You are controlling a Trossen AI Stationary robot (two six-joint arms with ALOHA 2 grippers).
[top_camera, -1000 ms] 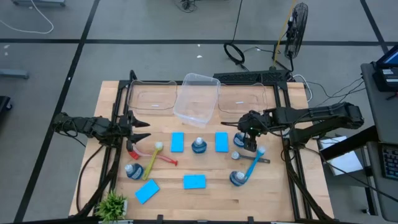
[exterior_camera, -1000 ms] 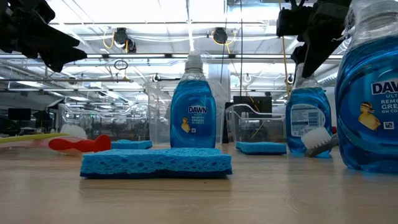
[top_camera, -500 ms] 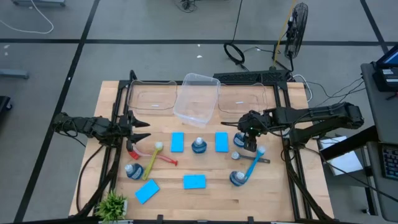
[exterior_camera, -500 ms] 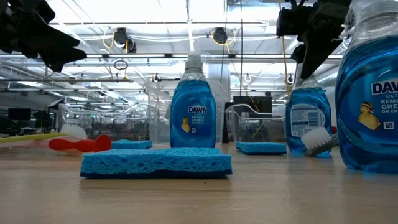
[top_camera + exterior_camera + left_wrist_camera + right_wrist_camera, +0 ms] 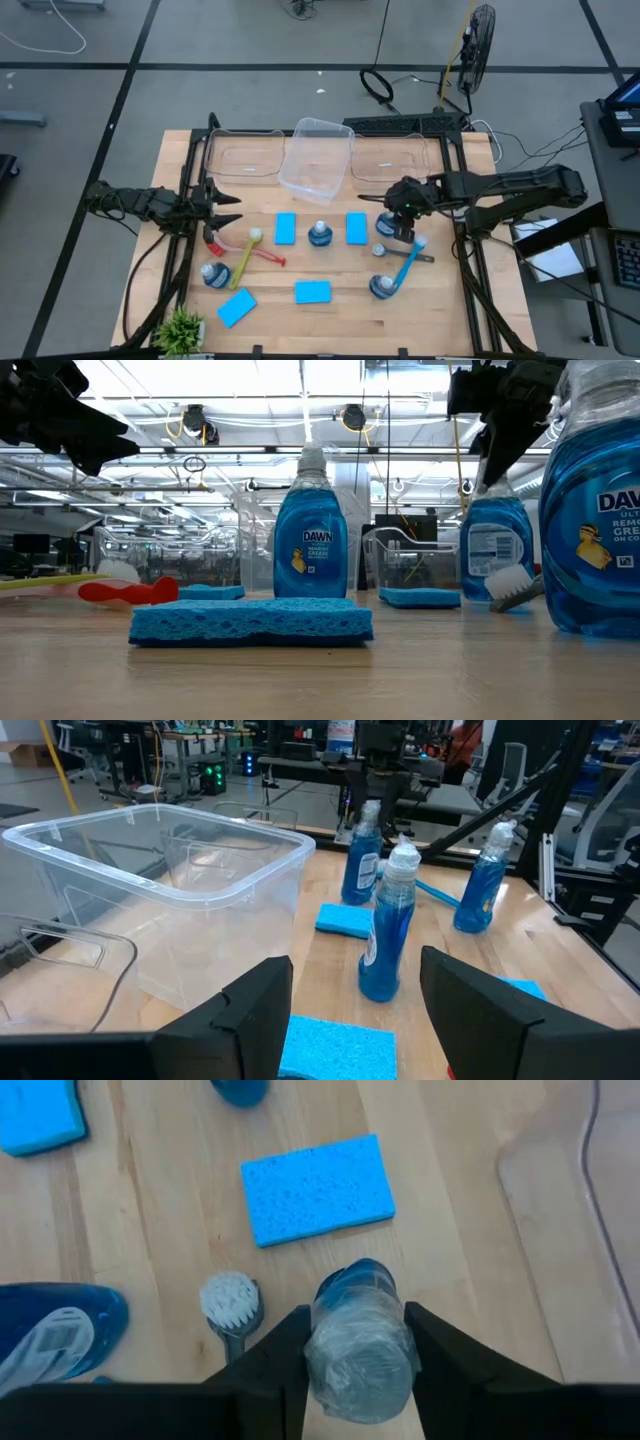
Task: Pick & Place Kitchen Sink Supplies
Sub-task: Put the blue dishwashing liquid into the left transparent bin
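Right gripper [image 5: 360, 1355]: fingers flank the pale cap of a small blue plastic soap bottle [image 5: 360, 1342], seemingly touching it; a firm grip can't be confirmed.
Bottle location: right side of the wooden table [image 5: 440, 320], beside a flat bright-blue sponge [image 5: 357, 228].
Handling: likely rigid, slick, bottom-heavy; take the neck.
Labels: "DAWN" on the centre bottle [image 5: 310, 550].
Left gripper [image 5: 228, 208]: waits parted and empty at the left edge.

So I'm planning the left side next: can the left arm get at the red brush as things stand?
Probably yes. The left tool hangs open just beside the red brush, with nothing over its handle end; only the yellow-green brush crosses it farther along.
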